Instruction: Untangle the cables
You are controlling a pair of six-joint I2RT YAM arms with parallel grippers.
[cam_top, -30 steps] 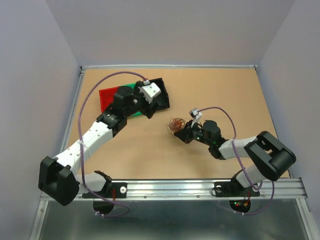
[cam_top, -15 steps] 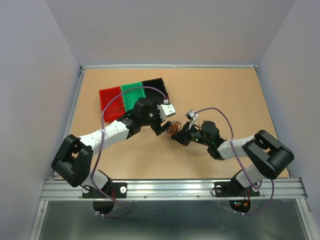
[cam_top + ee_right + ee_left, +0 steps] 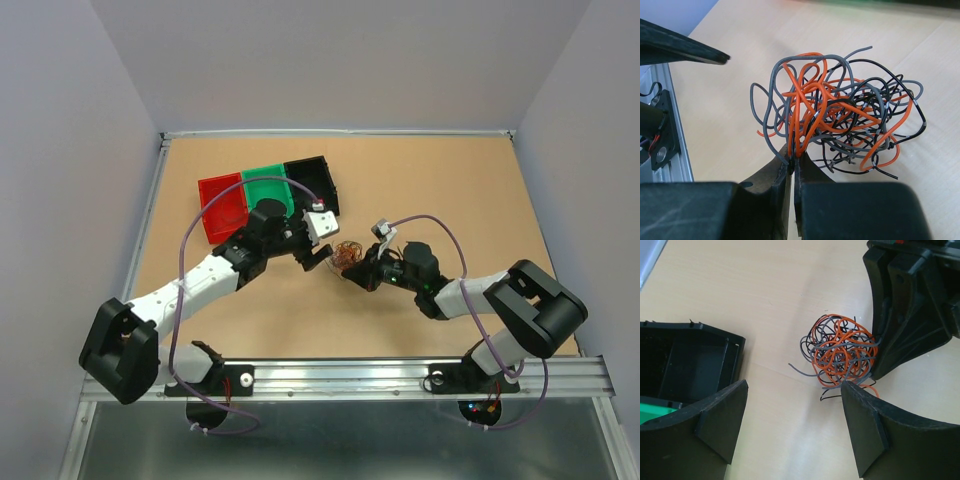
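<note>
The cables (image 3: 347,254) are a small curly clump of orange, grey and black wires held above the tan table. My right gripper (image 3: 360,270) is shut on a few orange and grey strands at the clump's near edge (image 3: 792,159), and the rest of the cables (image 3: 845,117) spread out beyond its tips. My left gripper (image 3: 320,260) stands open just left of the clump. In the left wrist view the cables (image 3: 842,352) lie ahead of the left gripper (image 3: 794,387), by its right fingertip (image 3: 855,400), with nothing between the jaws. The right gripper's fingers (image 3: 902,320) pinch the clump's near edge.
A row of small bins stands behind the left gripper: red (image 3: 222,203), green (image 3: 266,186) and black (image 3: 315,172). The black bin (image 3: 695,360) sits close to my left finger. Lilac arm cables arch over both arms. Walls close in the table.
My left arm swung from over the bins down to the clump and now sits open beside it. The right gripper stayed shut on the cables without moving.
</note>
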